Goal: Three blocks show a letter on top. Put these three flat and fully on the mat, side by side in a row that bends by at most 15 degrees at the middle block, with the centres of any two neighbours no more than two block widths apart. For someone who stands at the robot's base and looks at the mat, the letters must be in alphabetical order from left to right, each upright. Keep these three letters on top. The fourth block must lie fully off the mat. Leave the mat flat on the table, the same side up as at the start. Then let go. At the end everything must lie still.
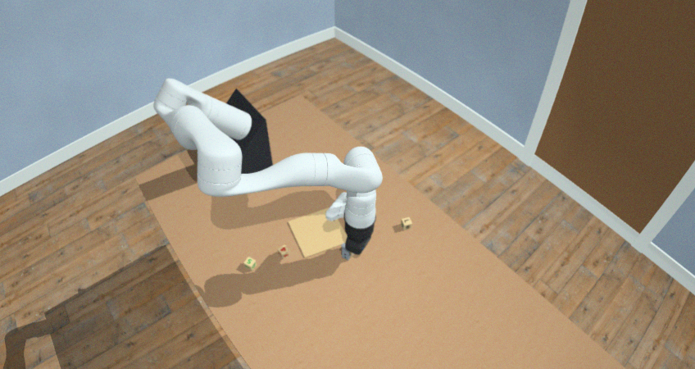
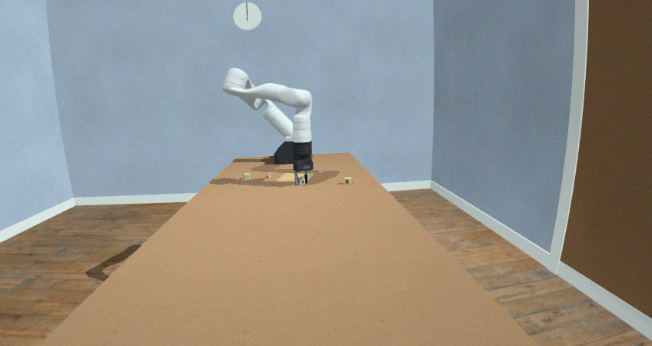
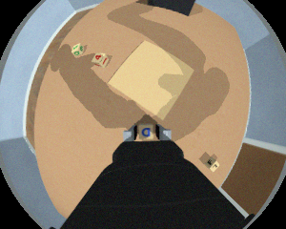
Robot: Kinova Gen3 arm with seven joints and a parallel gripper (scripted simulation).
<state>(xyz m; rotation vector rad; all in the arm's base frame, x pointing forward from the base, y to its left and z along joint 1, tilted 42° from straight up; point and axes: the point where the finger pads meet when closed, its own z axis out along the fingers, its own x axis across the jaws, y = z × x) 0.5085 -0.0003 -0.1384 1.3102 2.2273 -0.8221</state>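
The thin yellow mat (image 1: 311, 238) (image 2: 285, 177) (image 3: 140, 72) lies flat. My gripper (image 1: 345, 253) (image 2: 301, 183) (image 3: 146, 130) is open at table height, its fingers on both sides of a blue-letter block (image 2: 302, 181) (image 3: 146, 132). That block is off the mat, by its near corner; its top letter looks like D. The top view does not clearly show it. A red-letter block (image 1: 283, 251) (image 2: 267, 176) (image 3: 100, 59) and a green-letter block (image 1: 250, 262) (image 2: 247, 176) (image 3: 77, 49) stand off one side of the mat. A black-letter block (image 1: 406, 223) (image 2: 347, 181) (image 3: 212, 164) stands off the other side.
The black robot base (image 1: 256, 143) (image 2: 283, 153) (image 3: 173, 6) stands at the table's far end, beyond the mat. The arm passes above the mat and casts shadows over it and the table. The black-letter block is the nearest to the table's side edge.
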